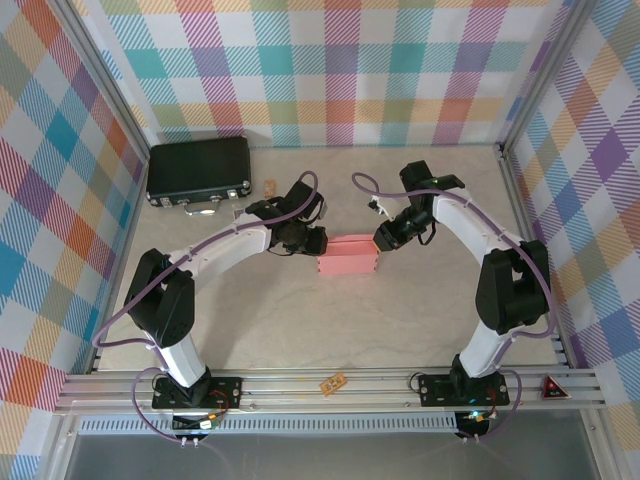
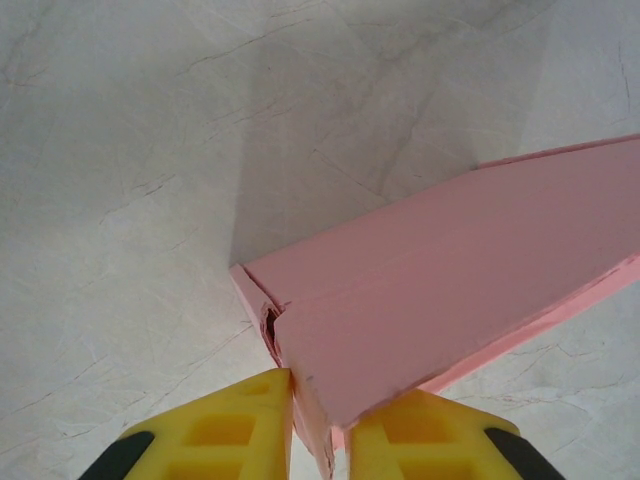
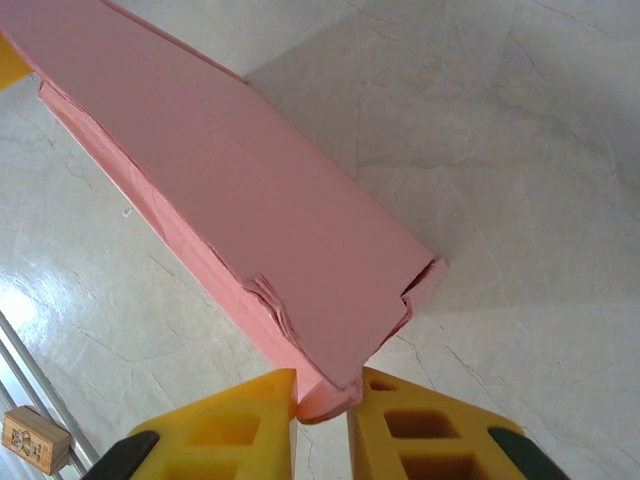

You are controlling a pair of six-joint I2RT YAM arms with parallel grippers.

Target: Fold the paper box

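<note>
Salmon-pink thin cardboard box (image 1: 348, 257), boxy and rectangular, sits mid-way across the pale marbled bench (image 1: 300, 320), spanning the gap between both arms. Left end effector (image 2: 320, 400) is clenched on the box's left end. Right end effector (image 3: 322, 385) pinches the crumpled right-end corner. Black hard case (image 1: 198, 172) lies far-left, well apart.

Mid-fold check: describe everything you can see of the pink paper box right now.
The paper box is salmon-pink thin cardboard, already folded into a long, boxy rectangular shape. Its end by the right end effector shows crumpled, layered edges; the other end has a gap at its corner. It spans the middle of the table, each end pinched: the left end effector on one, the right on the other. Whether it rests on the table I cannot tell.
</note>
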